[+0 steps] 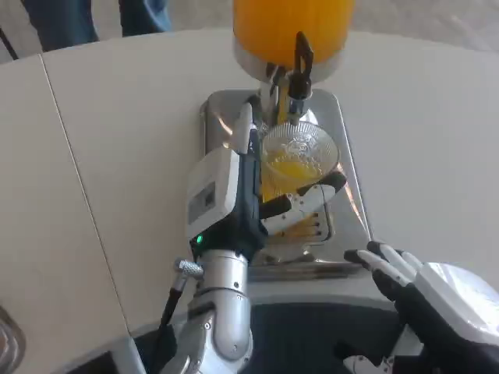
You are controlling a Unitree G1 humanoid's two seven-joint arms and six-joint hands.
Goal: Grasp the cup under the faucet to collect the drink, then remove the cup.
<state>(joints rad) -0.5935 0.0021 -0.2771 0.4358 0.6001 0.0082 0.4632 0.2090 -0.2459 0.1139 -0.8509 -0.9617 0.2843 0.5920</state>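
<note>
A clear glass cup (299, 153) with orange juice in its bottom stands under the black-handled faucet (299, 72) of the orange drink dispenser (290, 31). My left hand (257, 195) grips the cup from the left, fingers wrapped around its side and front. My right hand (421, 292) hovers low at the right, beside the tray's near corner, fingers apart and holding nothing.
The dispenser stands on a shiny metal drip tray (347, 156) in the middle of the white table (117, 156). A table seam runs down the left side. A round metal object (9, 339) peeks in at the bottom left corner.
</note>
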